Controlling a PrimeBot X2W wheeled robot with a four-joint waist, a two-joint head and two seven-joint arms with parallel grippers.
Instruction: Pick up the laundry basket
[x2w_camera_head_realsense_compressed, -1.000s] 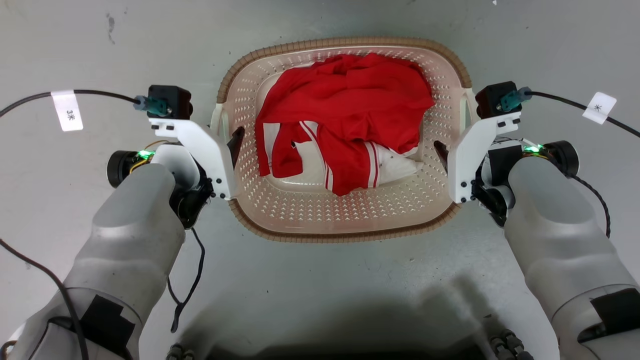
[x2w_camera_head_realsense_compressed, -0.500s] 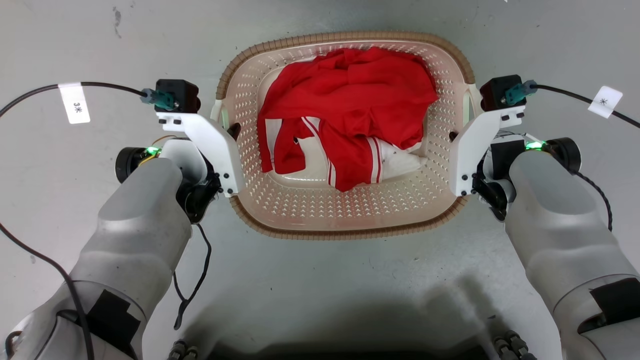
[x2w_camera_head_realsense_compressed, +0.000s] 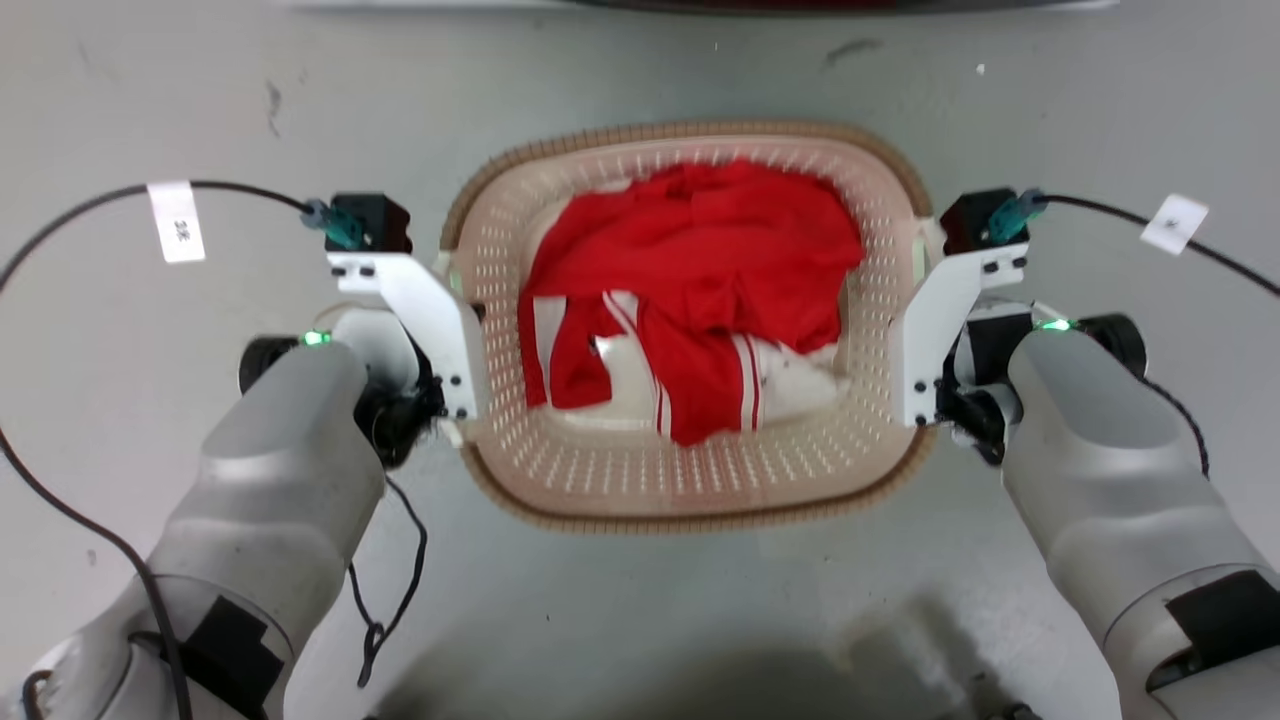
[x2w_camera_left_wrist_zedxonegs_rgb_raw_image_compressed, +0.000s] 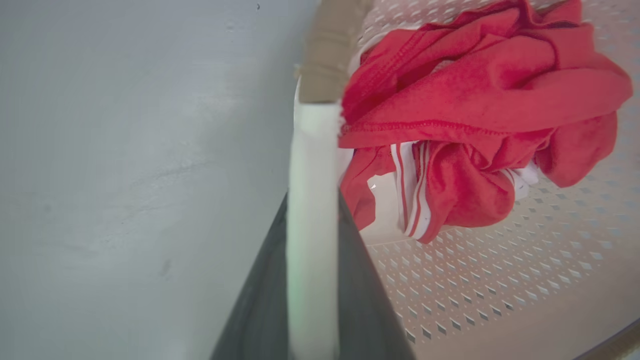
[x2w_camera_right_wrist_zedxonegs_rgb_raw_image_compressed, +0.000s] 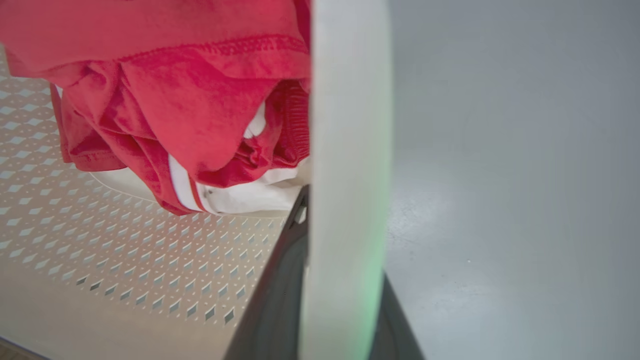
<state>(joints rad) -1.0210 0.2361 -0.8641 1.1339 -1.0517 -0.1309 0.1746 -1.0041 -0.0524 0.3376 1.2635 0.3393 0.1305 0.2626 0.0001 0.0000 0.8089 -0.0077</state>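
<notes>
The grey floor (x2w_camera_head_realsense_compressed: 640, 620) lies under everything, scuffed in places. From the bottom corners of the head view, 2 pale forearms reach upward, the left forearm (x2w_camera_head_realsense_compressed: 270, 470) and the right forearm (x2w_camera_head_realsense_compressed: 1100, 470), 1 on each side of the laundry basket (x2w_camera_head_realsense_compressed: 690, 490). The basket sits midway between them, in the centre of the head view, with its brown woven-look rim facing up and its perforated cream walls open to the camera. Whether its base touches the floor cannot be told.

Inside it lies a crumpled heap of red clothing (x2w_camera_head_realsense_compressed: 700, 270) with white stripes and a white patch, covering most of the bottom and leaning toward the far wall.

In the left wrist view, the left gripper (x2w_camera_left_wrist_zedxonegs_rgb_raw_image_compressed: 312, 200) has its 2 dark fingers (x2w_camera_left_wrist_zedxonegs_rgb_raw_image_compressed: 265, 300) pressed against either side of the white side handle (x2w_camera_left_wrist_zedxonegs_rgb_raw_image_compressed: 312, 150), clamping it. In the right wrist view, the right gripper (x2w_camera_right_wrist_zedxonegs_rgb_raw_image_compressed: 345, 225) grips the opposite white handle (x2w_camera_right_wrist_zedxonegs_rgb_raw_image_compressed: 350, 125) the same way, with a dark finger on each flank.

A black cable (x2w_camera_head_realsense_compressed: 90, 200) with a white tag (x2w_camera_head_realsense_compressed: 175, 222) runs to the left wrist camera, and a second tag (x2w_camera_head_realsense_compressed: 1173, 223) hangs on the right cable. A small green light (x2w_camera_head_realsense_compressed: 316, 338) glows on the left wrist, and another (x2w_camera_head_realsense_compressed: 1052, 324) on the right.
</notes>
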